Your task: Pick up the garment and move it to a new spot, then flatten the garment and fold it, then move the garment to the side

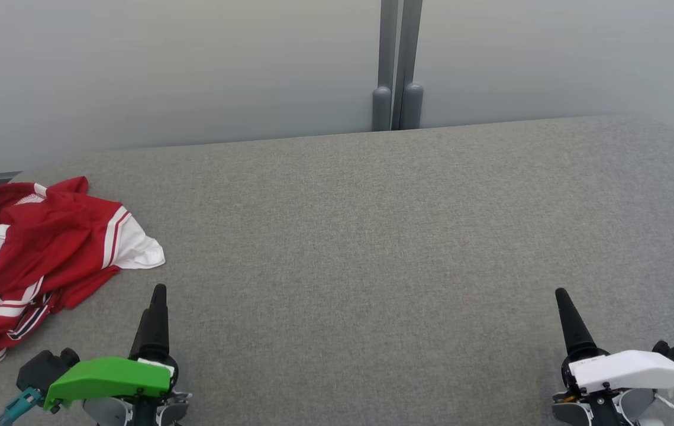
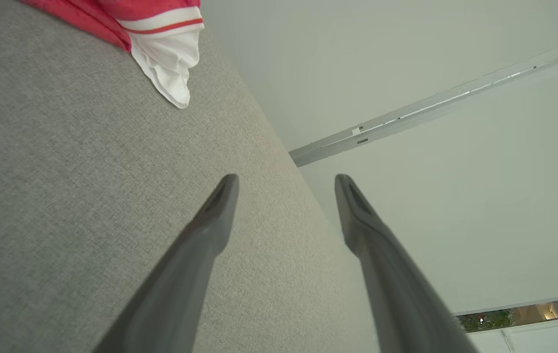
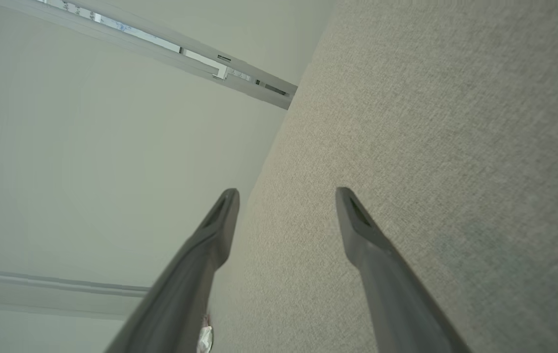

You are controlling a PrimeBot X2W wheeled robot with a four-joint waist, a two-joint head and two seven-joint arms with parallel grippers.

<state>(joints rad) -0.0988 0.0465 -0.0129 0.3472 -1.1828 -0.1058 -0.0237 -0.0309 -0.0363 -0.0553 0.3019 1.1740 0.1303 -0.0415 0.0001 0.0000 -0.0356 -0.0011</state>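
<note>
Noted: garment (image 1: pixel 41 248) crumpled on counter (image 1: pixel 372 236), just left of left fingers (image 1: pixel 156 319) — no fold evident. Those and right fingers (image 1: pixel 570 325) seen apart, empty. Flattening, folding, side placement judged outstanding.

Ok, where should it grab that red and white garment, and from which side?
The white sleeve end of the garment: it juts clear of the crumpled heap toward the table middle. Come from that side with the left gripper, open and nearest.
</note>
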